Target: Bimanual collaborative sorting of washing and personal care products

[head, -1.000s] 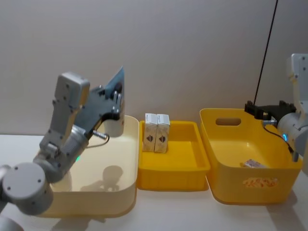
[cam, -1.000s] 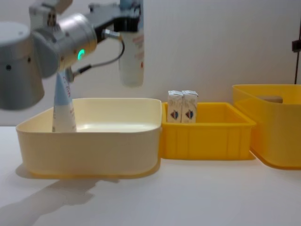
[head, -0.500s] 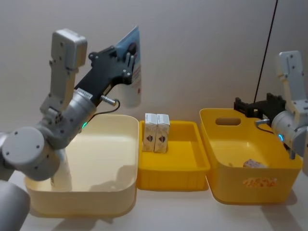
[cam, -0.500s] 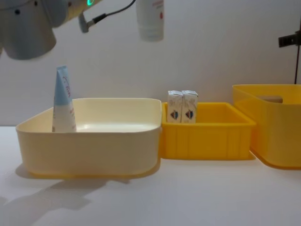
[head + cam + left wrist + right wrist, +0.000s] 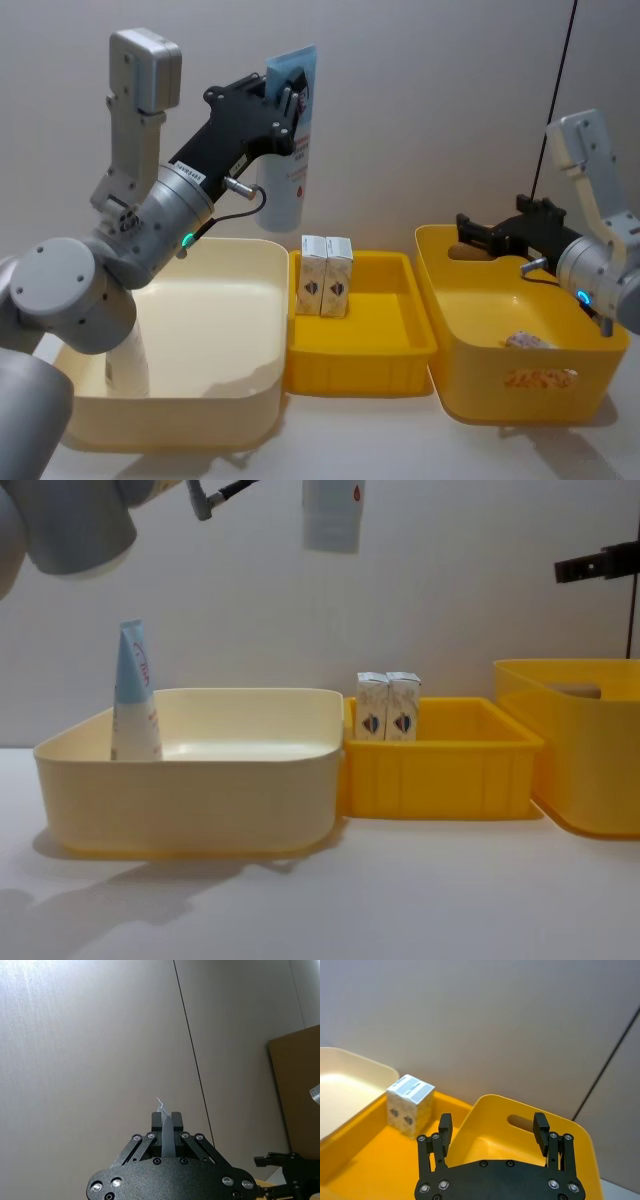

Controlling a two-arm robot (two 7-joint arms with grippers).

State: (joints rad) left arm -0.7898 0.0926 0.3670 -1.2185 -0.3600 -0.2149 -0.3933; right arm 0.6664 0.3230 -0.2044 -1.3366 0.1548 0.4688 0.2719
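Your left gripper, clamped on tube, has lifted clear of tub; right gripper, spread and empty, has edged left. Handover likely next.

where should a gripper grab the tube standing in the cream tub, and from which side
Take the standing tube by its narrow top end, coming straight down from above. Its wide base sits low in the cream tub's left side, below the rim, while the top pokes clear. The left gripper holds the other tube that way.
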